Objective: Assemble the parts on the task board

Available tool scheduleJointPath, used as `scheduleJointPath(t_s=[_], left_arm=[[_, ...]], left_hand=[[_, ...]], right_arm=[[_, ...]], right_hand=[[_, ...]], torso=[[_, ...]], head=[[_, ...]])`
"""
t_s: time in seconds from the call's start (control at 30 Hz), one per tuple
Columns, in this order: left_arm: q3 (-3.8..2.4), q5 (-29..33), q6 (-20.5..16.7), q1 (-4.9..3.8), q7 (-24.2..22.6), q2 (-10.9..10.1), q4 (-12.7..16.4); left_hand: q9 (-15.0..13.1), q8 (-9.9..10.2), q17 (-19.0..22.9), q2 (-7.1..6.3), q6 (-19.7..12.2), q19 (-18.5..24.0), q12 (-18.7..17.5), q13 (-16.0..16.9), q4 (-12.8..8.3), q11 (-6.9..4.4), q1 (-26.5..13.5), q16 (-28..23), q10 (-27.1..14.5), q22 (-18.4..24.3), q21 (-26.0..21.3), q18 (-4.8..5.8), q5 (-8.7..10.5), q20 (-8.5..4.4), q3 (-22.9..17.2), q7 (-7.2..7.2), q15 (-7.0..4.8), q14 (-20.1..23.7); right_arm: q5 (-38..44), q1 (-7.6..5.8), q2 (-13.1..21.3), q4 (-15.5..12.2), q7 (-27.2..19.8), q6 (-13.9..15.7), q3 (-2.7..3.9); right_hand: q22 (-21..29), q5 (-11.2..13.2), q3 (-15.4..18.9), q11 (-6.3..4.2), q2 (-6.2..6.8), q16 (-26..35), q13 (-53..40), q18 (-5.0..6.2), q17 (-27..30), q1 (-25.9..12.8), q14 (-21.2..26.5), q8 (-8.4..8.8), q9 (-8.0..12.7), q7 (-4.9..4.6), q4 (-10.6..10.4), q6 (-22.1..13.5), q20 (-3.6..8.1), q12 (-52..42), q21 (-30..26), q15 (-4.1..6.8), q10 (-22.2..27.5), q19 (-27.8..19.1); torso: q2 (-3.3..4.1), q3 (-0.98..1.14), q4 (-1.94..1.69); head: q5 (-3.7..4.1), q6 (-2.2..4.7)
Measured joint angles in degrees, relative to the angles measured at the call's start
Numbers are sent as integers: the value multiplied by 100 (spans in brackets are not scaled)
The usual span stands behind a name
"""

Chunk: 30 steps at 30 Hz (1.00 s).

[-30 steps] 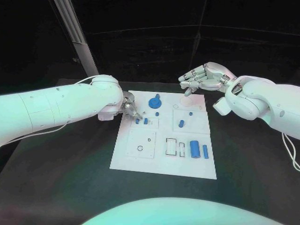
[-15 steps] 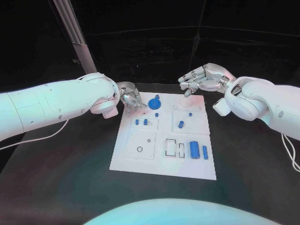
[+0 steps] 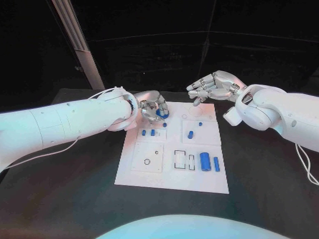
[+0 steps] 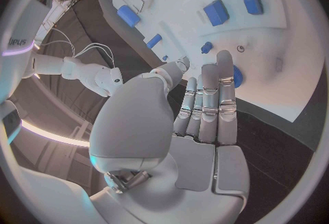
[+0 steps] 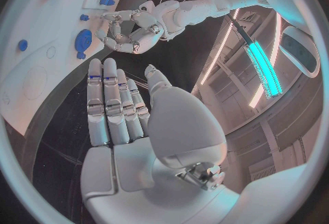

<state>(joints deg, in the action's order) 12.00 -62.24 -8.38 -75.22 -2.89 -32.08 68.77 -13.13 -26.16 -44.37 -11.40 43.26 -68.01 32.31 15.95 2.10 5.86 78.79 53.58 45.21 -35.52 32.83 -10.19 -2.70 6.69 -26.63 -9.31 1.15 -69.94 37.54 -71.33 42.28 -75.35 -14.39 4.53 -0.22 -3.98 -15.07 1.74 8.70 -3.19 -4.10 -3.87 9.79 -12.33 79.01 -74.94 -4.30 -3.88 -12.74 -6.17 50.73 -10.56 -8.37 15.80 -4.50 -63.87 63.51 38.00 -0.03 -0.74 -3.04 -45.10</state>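
Observation:
The white task board [image 3: 151, 174] lies in the middle of the table. A blue round part [image 3: 163, 114] sits near its far left corner and also appears in the wrist views [image 4: 237, 77] [image 5: 84, 43]. My left hand [image 3: 153, 107] [image 4: 204, 111] hovers over it with its fingertips [image 5: 117, 44] at the part's rim; nothing is held, and I cannot tell whether they touch it. My right hand [image 3: 213, 87] [image 5: 117, 104] hangs above the board's far right corner, fingers stretched out and empty. Two short blue pegs [image 3: 148, 132] stand on the near side of the left hand.
More blue parts are spread over the board: a piece in the right panel [image 3: 190, 134], a thick cylinder [image 3: 205, 162] and a thin one [image 3: 216, 164] near the front right. A grey post [image 3: 77, 47] rises at the back left.
My left hand has moved from the board's left edge toward the far end and now sits over the blue round part. The right hand has hardly moved.

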Motion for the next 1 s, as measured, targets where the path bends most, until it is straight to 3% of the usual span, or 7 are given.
scheduleJointPath(t_s=[0.13, 0.23, 0.3, 0.43, 0.5, 1.0], left_arm=[[0, -602, -69, 59, -152, 125, -143], [1, -999, -77, 84, -198, 194, -214], [1, -1196, -75, 99, -204, 231, -244], [-1, -1521, -52, 125, -200, 308, -318], [-2, -1653, -30, 142, -188, 351, -362], [-4, -2069, 149, 216, -87, 541, -565]], left_hand=[[207, 226, -1150, 0, 267, -420, -211, -258, 14, -54, 0, 1175, 185, -144, 288, 0, 0, -49, 121, 65, -48, -818], [324, 369, -1843, 0, 434, -824, -341, -421, 37, -74, 0, 1823, 329, -807, 1038, 17, 0, -81, 222, 103, -93, -1205], [385, 446, -2121, 0, 525, -1018, -418, -513, 35, -86, 0, 2078, 397, -1220, 1489, 138, 0, -107, 252, 119, -109, -1338], [473, 555, -2288, 0, 653, -1176, -532, -650, 42, -88, 0, 2256, 501, -1651, 1950, 140, 0, -135, 292, 122, -115, -1382], [507, 577, -2315, 4, 718, -1239, -570, -701, 27, -84, -4, 2279, 540, -1799, 2104, 225, 0, -135, 307, 139, -114, -1382], [609, 711, -2337, 140, 1014, -1348, -763, -910, 11, -136, 42, 2342, 855, -2197, 2493, 225, 0, -164, 242, 192, -134, -1401]], right_arm=[[0, 1, -10, 2, -1, 0, 0], [2, 2, -14, 2, -2, 0, 0], [4, 2, -15, 5, -2, 0, 0], [7, 3, -19, 8, -3, 0, 0], [8, 3, -24, 8, -4, 1, 0], [12, 3, -38, 12, -6, 0, 0]], right_hand=[[0, 0, -15, 0, 0, 0, 0, 0, 0, 0, 0, 0, 0, 0, -15, 0, 0, 0, 0, 0, 0, 0], [0, 0, -15, 0, 0, 0, 0, 0, 0, 0, 0, 0, 0, 0, -15, 0, 0, 0, 0, 0, 0, 0], [0, 0, -15, 0, 0, 0, 0, 0, 0, 0, 0, 0, 0, 0, -15, 0, 0, 0, 0, 0, 0, 0], [0, 0, -15, 0, 0, 0, 0, 1, 0, 0, 0, 0, 0, 0, -15, 0, 0, 0, 0, 0, 0, 0], [0, 0, -15, 0, 0, 0, 0, 0, -1, 0, 0, 0, 0, 0, -15, 0, 0, 0, 0, 0, 0, 0], [-1, 0, -15, 0, 0, 0, 0, 0, -1, 0, 0, 0, 0, 0, -15, 0, 0, 0, 0, 0, 0, 0]], torso=[[3, 1, 5], [3, 1, 10], [3, 2, 10], [3, 3, 7], [3, 3, 3], [0, 4, 2]], head=[[5, 13], [7, 20], [17, 27], [34, 35], [36, 36], [57, 32]])
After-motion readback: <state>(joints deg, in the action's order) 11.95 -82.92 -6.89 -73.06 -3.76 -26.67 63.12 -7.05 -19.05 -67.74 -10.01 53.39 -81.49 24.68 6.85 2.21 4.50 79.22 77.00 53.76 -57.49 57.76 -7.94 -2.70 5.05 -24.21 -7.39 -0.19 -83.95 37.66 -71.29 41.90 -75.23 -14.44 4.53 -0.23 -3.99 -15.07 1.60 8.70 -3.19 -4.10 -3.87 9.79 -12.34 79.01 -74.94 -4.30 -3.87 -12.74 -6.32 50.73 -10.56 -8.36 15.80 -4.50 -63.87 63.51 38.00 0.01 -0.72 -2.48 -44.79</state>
